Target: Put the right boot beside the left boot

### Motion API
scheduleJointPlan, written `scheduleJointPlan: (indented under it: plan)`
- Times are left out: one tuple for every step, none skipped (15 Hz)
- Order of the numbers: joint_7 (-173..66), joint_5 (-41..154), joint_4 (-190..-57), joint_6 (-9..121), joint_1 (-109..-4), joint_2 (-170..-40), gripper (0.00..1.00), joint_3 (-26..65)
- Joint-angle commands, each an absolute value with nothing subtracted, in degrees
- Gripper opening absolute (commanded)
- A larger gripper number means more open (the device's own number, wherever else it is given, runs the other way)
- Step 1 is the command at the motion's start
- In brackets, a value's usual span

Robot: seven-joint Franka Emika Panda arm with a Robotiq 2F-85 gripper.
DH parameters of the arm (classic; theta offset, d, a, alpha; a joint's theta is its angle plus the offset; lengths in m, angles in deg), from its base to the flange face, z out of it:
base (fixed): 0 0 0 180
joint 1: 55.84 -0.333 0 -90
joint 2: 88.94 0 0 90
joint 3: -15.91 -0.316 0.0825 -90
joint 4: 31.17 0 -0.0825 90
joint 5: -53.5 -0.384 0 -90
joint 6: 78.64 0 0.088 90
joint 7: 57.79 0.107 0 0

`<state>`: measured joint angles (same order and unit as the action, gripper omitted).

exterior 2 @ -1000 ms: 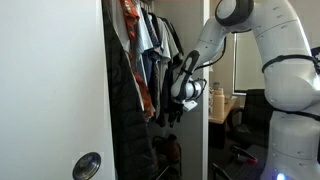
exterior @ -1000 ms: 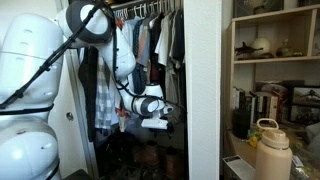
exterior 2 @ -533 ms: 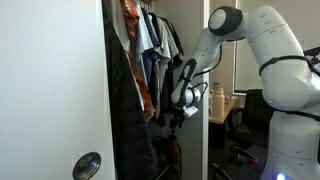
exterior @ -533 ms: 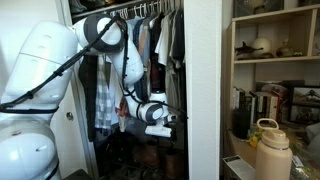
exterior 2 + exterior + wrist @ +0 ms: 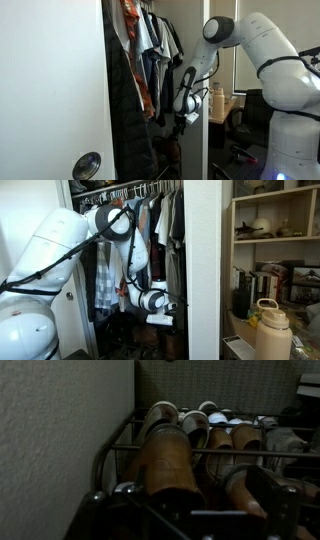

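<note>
Gripper (image 5: 162, 318) is hovering above the brown boots (image 5: 168, 465), fully open. Centring over one boot's shaft is looking wisest.

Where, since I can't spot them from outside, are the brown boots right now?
In the wrist view the brown boots stand on the wire rack, one left of centre near the wall, the other at the right, with pale-toed shoes right behind them.

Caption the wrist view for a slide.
Wrist camera looks at brown boots and pale shoes on a wire rack beside a textured wall.
</note>
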<state>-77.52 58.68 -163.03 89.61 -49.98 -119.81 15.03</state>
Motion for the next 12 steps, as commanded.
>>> scheduleJointPlan:
  plan:
    - [-75.3, 61.9, -160.2, 92.3, -52.0, -123.2, 1.00, 16.8]
    - [-74.9, 62.1, -159.4, 92.8, -52.4, -123.9, 1.00, 16.8]
    - [-74.3, 62.4, -158.6, 93.4, -52.9, -124.5, 1.00, 16.9]
    - [-74.1, 62.7, -157.9, 93.9, -53.3, -125.2, 1.00, 17.1]
    - [-73.8, 62.9, -157.2, 94.1, -53.9, -125.8, 1.00, 17.3]
    - [-73.4, 63.3, -156.6, 94.5, -54.4, -126.4, 1.00, 17.5]
    - [-73.1, 63.4, -155.9, 94.7, -54.8, -126.9, 1.00, 17.5]
    - [-72.8, 63.4, -155.2, 95.1, -55.2, -127.5, 1.00, 17.6]
    - [-72.7, 63.5, -154.6, 95.4, -55.8, -128.1, 1.00, 17.8]
    - [-72.7, 63.6, -153.9, 95.6, -56.2, -128.8, 1.00, 17.8]
    - [-72.9, 63.9, -153.5, 95.9, -56.3, -129.4, 1.00, 17.6]
    - [-73.4, 63.9, -153.0, 95.8, -55.9, -130.0, 1.00, 16.9]
